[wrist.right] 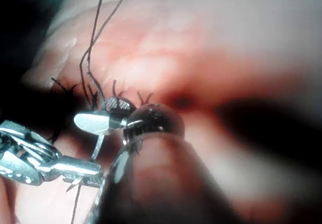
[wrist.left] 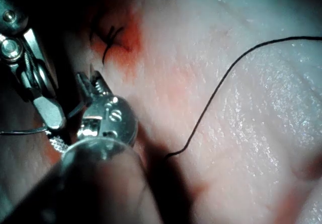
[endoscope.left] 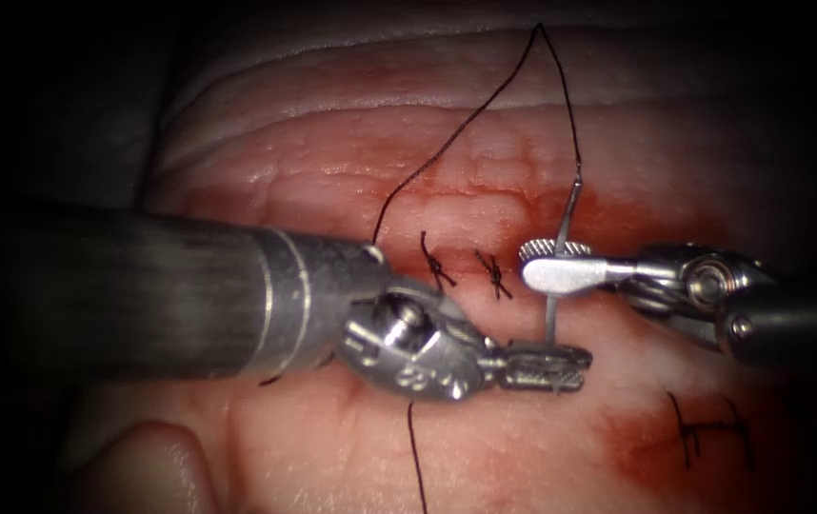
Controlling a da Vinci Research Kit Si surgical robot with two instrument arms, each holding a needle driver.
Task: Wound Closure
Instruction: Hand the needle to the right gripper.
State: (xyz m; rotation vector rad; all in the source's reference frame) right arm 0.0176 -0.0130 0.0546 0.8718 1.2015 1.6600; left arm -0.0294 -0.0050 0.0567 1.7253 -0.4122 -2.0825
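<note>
Right tool [endoscope.left: 553, 265] grips the needle [endoscope.left: 562, 238] near its thread end; left tool [endoscope.left: 547, 366] clamps its tip end; two knots [endoscope.left: 439, 266] lie left of them; thread [endoscope.left: 485, 105] arcs far over the tissue [endoscope.left: 351, 162].

Glossy wet tissue [endoscope.left: 485, 162]; shiny metal right claw [endoscope.left: 555, 269]; matt black thread [endoscope.left: 466, 122].

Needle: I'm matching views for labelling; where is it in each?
Endoscope view: the needle stands free of the tissue, right tool gripping mid-curve, left tool its lower end.
Left wrist view: a thin sliver between the two tools.
Right wrist view: spanning both tools' jaws.
Shared landmark: the right tool's flat jaw.
</note>
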